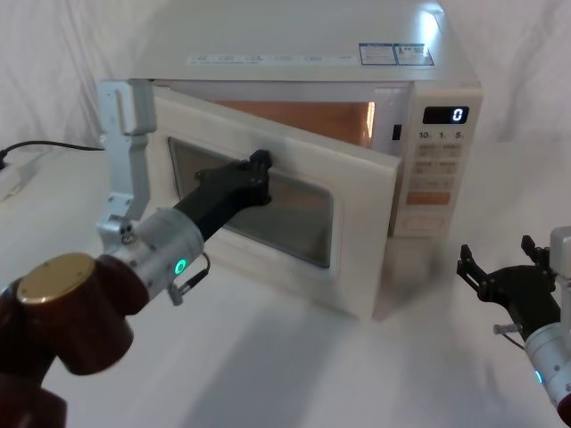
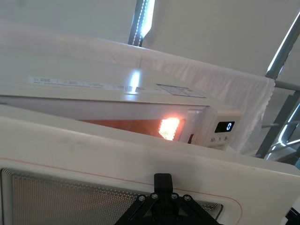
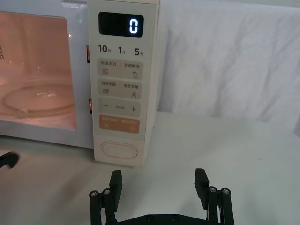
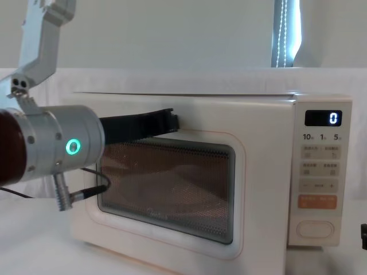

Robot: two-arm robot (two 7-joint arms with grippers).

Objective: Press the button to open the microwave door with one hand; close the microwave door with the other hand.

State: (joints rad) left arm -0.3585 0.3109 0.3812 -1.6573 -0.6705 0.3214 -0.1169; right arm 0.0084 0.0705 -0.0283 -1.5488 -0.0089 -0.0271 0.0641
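Both grippers in head view: left gripper [image 1: 261, 166] sits against the microwave door [image 1: 357, 223], which is ajar; finger state can't be judged. Right gripper [image 1: 504, 266] spread, empty, low right.
Left wrist: door's top edge [image 2: 140, 154] close up, cavity lit behind.
Right wrist: button [image 3: 119, 151] at panel bottom, fingers [image 3: 116, 180] well apart.
Chest: door [image 4: 241, 200] partly swung out.

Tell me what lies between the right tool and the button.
Nothing: in the right wrist view, only bare white tabletop separates the open right tool from the button. The left tool rests against the microwave door.
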